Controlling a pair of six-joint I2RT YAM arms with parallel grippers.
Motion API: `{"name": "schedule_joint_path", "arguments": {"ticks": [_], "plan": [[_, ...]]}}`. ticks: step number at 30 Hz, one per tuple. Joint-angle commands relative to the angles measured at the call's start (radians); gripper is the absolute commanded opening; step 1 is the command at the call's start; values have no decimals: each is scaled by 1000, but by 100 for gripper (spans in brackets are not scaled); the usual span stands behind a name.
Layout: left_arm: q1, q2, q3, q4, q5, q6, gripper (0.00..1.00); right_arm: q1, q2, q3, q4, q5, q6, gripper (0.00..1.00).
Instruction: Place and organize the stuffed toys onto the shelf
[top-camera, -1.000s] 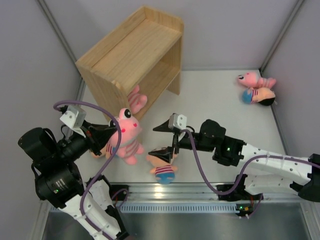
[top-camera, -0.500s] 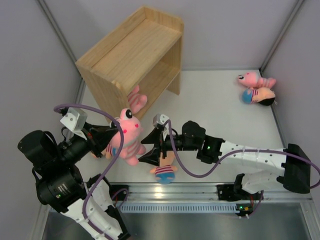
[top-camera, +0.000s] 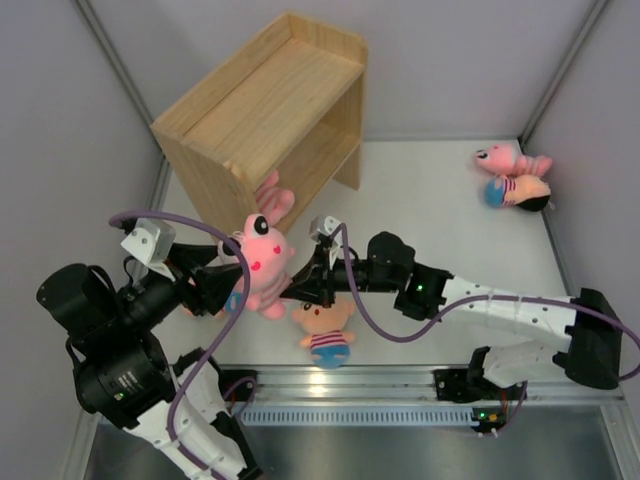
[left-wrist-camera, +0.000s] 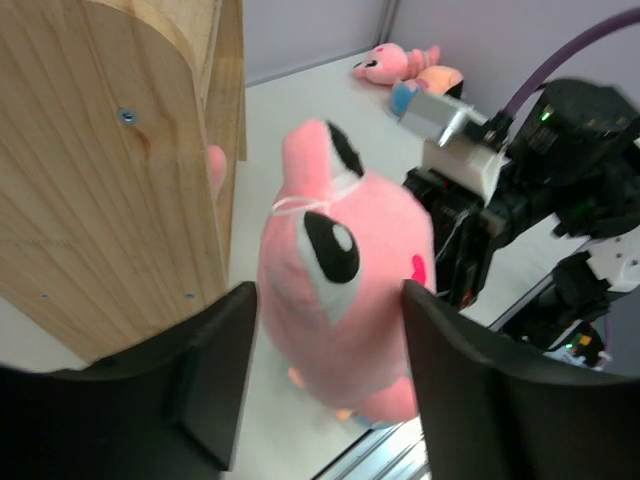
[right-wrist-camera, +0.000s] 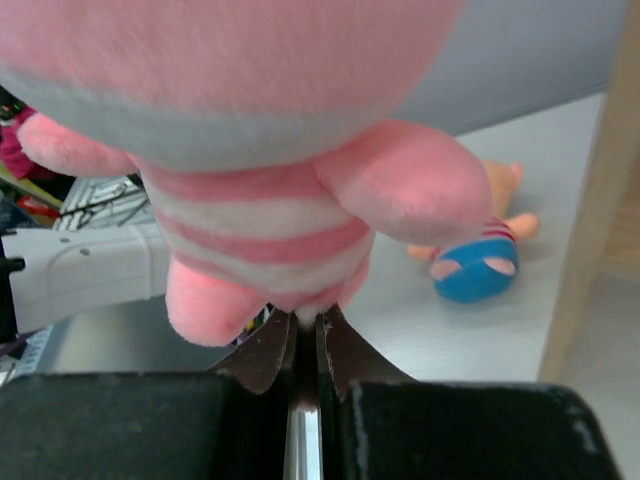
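My right gripper (right-wrist-camera: 305, 322) is closed tight, its tips pinching the underside of the pink striped plush (top-camera: 262, 262) between its legs. My left gripper (left-wrist-camera: 328, 300) stands parted, one finger on each side of that toy's head; whether they touch it I cannot tell. The plush is upright, just beside the near front corner of the wooden shelf (top-camera: 260, 110). On the table (top-camera: 440, 220) a peach doll (top-camera: 325, 332) lies face up by the near edge. Another pink plush (top-camera: 512, 158) and a second doll (top-camera: 518, 192) lie touching at the far right corner.
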Motion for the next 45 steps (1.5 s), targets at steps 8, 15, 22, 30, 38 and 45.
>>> {"name": "schedule_joint_path", "arguments": {"ticks": [8,15,22,30,38,45], "plan": [[6,-34,48,17,-225,52,89,-323,-256,253,-864,-26,-404,0],[7,-17,101,19,-331,43,89,-576,-128,407,-1162,-19,-467,0],[6,-37,78,17,-344,77,89,-782,49,564,-1151,-92,-424,0],[7,-63,74,20,-374,98,89,-742,355,905,-1201,-108,-410,0],[6,-69,88,19,-388,95,89,-650,557,1166,-1257,-91,-389,0],[6,-72,93,20,-393,100,90,-535,655,1240,-1237,-57,-407,6]]}}
